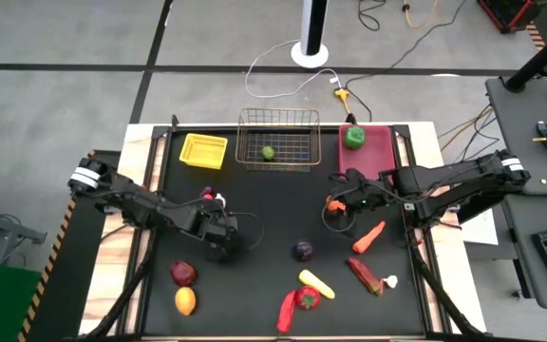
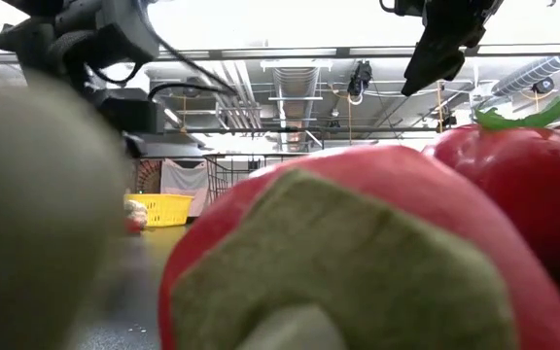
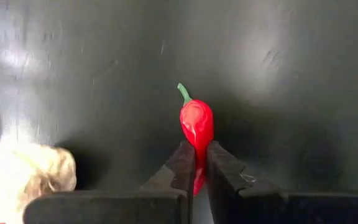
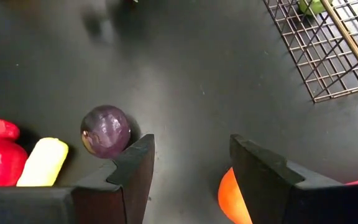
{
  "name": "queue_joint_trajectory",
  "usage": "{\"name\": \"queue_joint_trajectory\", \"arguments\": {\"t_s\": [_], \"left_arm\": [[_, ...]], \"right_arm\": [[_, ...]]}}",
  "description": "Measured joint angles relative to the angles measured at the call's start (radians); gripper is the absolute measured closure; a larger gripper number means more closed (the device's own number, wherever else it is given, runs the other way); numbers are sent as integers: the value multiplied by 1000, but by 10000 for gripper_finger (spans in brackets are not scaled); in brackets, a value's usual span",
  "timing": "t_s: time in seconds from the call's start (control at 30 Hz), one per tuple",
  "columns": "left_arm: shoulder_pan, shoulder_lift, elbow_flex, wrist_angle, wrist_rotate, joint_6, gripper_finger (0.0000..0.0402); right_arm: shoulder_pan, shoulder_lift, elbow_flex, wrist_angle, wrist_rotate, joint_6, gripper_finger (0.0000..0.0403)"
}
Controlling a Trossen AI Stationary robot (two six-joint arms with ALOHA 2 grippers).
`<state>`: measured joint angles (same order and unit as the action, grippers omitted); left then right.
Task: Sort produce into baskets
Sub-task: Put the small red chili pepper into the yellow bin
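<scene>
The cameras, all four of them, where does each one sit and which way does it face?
High view: overhead, straight down on the table; both arms show.
Low view: table height, level across, blocked by red produce; arms hang above.
Left wrist view: on the left arm, left gripper shut on a red chili pepper.
Right wrist view: on the right arm, right gripper open above the table.
Shared: the purple ball shows in the right wrist and high views.

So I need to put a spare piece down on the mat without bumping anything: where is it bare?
Bare mat lies ahead of the yellow tray, right of the left gripper, which is shut on a red chili, and between the wire basket and the purple ball. It is crowded near the front edge around the red pepper and beside the right gripper.
</scene>
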<state>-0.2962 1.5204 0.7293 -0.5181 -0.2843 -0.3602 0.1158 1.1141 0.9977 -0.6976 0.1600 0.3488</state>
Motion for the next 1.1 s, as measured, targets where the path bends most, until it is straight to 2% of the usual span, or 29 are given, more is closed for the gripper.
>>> {"name": "queue_joint_trajectory", "arguments": {"t_s": [0.2, 0.33, 0.5, 0.67, 0.83, 0.97, 1.03, 1.1], "left_arm": [[1, -56, 110, -123, -2, 65, 395], [30, -147, 179, -219, -106, 122, 396], [143, -302, 202, -306, -183, 147, 396], [354, -429, 192, -354, -205, 142, 397], [667, -464, 192, -349, -190, 117, 397], [905, -425, 191, -346, -21, 162, 397], [985, -390, 191, -339, 68, 181, 397], [1032, -352, 191, -338, 104, 194, 396]], "right_arm": [[0, 0, 0, 8, 1, -9, 202], [0, 0, 0, 36, 16, -28, 202], [0, 0, 0, 60, 25, -50, 202], [0, 0, 0, 85, 25, -63, 202], [0, 0, 0, 107, 27, -80, 202], [0, 0, 0, 108, 26, -80, 202], [0, 0, 0, 108, 27, -77, 202], [0, 0, 0, 108, 26, -72, 202]]}}
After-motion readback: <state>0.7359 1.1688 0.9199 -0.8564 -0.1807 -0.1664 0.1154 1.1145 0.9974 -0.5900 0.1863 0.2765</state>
